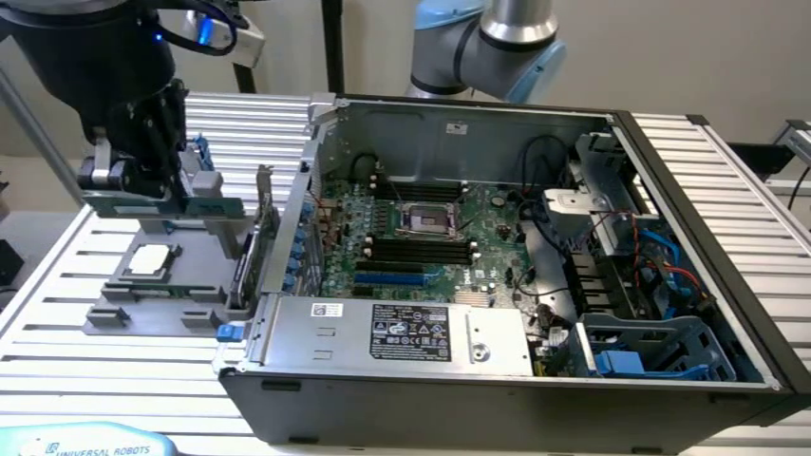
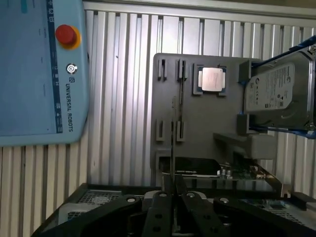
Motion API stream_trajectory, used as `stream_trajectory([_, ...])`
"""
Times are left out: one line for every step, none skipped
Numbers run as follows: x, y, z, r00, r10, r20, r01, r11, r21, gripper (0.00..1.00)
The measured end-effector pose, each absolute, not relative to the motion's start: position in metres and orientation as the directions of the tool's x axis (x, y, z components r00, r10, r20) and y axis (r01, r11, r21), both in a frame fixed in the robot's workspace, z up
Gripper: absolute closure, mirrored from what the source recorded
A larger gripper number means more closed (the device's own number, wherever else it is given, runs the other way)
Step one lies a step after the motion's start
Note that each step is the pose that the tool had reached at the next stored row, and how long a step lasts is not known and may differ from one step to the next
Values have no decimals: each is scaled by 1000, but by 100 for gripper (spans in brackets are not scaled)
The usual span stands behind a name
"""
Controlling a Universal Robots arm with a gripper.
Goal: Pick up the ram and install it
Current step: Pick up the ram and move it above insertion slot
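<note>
The ram [image 1: 178, 206] is a thin green stick held level above the grey fixture tray [image 1: 114, 313], at the exterior view's left. My gripper [image 1: 150, 195] is shut on its upper edge. In the wrist view the ram [image 2: 173, 143] appears edge-on as a thin dark line running out from between my closed fingertips [image 2: 159, 205], with the gripper [image 2: 173, 195] over the tray [image 2: 197, 123]. The black memory slots [image 1: 419, 249] lie on the motherboard [image 1: 495, 223] inside the open computer case [image 1: 507, 399], off to the exterior view's right of the gripper.
A CPU [image 1: 150, 258] [image 2: 212, 79] sits in the tray, and a silver hard drive [image 2: 279, 94] in a blue frame stands at its edge. A teach pendant [image 2: 39, 69] lies on the slatted table. A second arm [image 1: 488, 43] stands behind the case. The case wall [image 1: 285, 237] rises between tray and motherboard.
</note>
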State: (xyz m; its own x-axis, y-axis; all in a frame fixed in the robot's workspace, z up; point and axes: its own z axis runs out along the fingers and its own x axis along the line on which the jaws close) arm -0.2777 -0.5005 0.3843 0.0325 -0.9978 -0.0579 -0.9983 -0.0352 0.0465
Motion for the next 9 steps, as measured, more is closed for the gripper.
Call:
stream_trajectory([-273,-500,386,32,-998,-59,-998,-35,46,87])
stream_trajectory([-268,-501,388,33,-998,-62,-998,-35,46,87])
stream_trajectory([-264,-501,389,32,-997,-64,-998,-35,46,87])
stream_trajectory([-259,-500,391,32,-997,-67,-998,-36,46,87])
stream_trajectory([-255,-500,392,32,-997,-70,-998,-36,46,87])
stream_trajectory([-250,-500,393,32,-997,-72,-998,-36,46,87])
stream_trajectory([-246,-500,393,32,-997,-75,-998,-36,46,87])
stream_trajectory([-241,-501,393,32,-997,-77,-998,-36,46,87])
stream_trajectory([-237,-500,394,32,-996,-79,-998,-36,46,87])
